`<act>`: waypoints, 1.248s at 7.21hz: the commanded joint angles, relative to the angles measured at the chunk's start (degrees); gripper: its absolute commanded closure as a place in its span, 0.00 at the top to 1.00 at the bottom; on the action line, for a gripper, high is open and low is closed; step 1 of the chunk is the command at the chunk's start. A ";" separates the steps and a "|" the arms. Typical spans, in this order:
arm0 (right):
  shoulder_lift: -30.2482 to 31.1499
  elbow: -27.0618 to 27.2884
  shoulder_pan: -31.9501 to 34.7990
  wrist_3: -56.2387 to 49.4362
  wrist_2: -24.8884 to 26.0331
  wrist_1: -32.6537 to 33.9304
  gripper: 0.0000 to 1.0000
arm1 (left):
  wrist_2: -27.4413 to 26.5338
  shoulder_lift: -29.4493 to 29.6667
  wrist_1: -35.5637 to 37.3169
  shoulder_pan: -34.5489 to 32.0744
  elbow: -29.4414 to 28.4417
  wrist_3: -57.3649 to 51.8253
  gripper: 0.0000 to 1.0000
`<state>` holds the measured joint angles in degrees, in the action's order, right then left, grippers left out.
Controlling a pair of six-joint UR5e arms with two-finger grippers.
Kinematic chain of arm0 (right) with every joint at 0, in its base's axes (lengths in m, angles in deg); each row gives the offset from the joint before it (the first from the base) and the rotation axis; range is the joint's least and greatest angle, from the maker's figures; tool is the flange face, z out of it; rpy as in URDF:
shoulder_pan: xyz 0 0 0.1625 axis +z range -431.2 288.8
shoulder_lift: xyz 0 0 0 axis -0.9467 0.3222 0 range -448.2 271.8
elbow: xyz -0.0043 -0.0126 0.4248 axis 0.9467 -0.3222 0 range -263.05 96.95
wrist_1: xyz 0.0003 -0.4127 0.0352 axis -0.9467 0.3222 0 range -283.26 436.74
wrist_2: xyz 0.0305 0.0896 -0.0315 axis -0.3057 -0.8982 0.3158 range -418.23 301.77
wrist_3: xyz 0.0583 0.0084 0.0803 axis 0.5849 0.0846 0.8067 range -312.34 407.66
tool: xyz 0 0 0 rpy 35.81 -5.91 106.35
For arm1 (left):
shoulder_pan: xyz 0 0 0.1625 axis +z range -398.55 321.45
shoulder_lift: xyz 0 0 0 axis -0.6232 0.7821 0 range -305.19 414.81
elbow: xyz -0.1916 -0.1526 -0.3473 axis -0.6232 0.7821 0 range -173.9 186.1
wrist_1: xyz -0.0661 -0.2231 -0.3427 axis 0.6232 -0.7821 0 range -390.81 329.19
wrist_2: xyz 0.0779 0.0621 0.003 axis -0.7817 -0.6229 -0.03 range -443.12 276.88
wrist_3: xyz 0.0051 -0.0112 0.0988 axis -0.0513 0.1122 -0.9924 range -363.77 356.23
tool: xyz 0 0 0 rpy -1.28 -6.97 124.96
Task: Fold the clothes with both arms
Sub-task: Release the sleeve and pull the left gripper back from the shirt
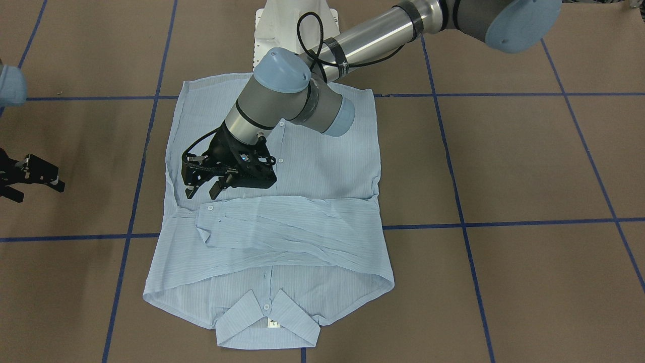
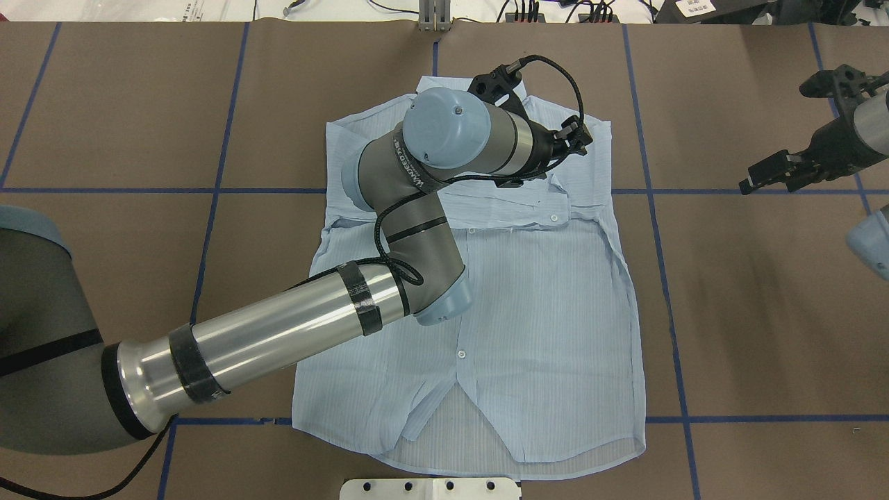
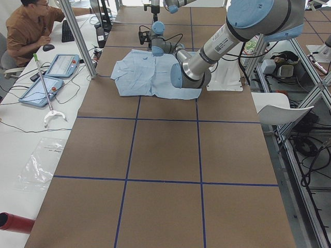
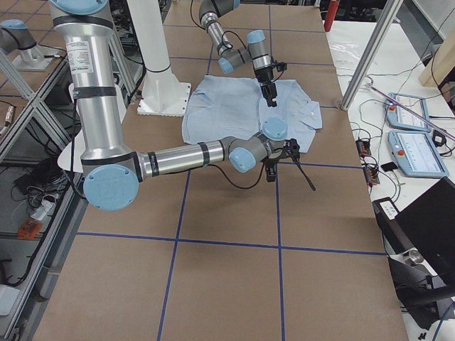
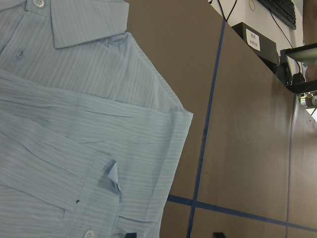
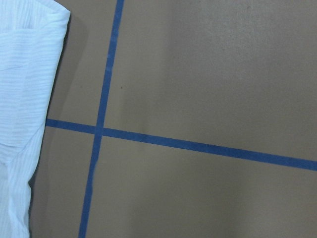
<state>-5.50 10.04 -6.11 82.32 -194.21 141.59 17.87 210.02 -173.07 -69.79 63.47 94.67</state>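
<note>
Front-facing view: the shirt lies flat on the table, button front up. Its collar is at the end away from my base, and one sleeve is folded across the chest. My left gripper hangs over the shirt's body just beside that sleeve, on its hem side, jaws wide and holding nothing. My right gripper is well apart from the shirt's side edge, over bare table, jaws parted and empty.

Overhead view: my left arm reaches across the shirt from the hem end and its wrist hides most of the gripper. My right gripper stays clear of the shirt.

Side views: the shirt lies spread beside my white base.

Left wrist view: the collar tip and the folded sleeve's cuff show, with a blue tape line just beside the shirt's shoulder edge.

Right wrist view: only the shirt's edge shows, near a crossing of tape lines.
</note>
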 commanded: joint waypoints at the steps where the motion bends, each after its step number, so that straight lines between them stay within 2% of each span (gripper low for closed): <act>1: -1.05 1.99 -3.28 5.91 0.62 -2.33 1.00 | 2.95 -4.19 2.14 -0.31 4.91 -0.35 1.00; 2: -0.87 4.44 -6.01 10.82 2.98 -3.05 1.00 | 4.90 -8.74 5.90 -1.10 11.04 -0.44 1.00; 3: -0.26 8.99 -11.69 18.18 8.66 -3.06 1.00 | 5.00 -14.36 9.59 -1.19 17.80 -1.83 1.00; 5: 0.96 14.55 -22.15 30.24 16.68 -2.54 1.00 | 4.92 -25.17 20.47 -1.54 32.21 -9.97 1.00; 7: 5.26 19.83 -35.86 41.67 28.18 -2.44 1.00 | 5.00 -35.20 29.18 -2.16 46.98 -17.71 1.00; 8: 8.59 21.76 -40.09 43.80 30.75 -2.44 1.00 | 5.00 -37.25 33.49 -2.51 51.92 -19.93 1.00; 9: 11.14 23.18 -43.79 46.26 33.04 -2.44 1.00 | 5.00 -38.40 34.40 -2.60 54.23 -19.95 1.00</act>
<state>2.23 31.07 -44.56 125.06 -164.69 139.12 22.87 173.97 -141.56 -72.16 113.13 76.15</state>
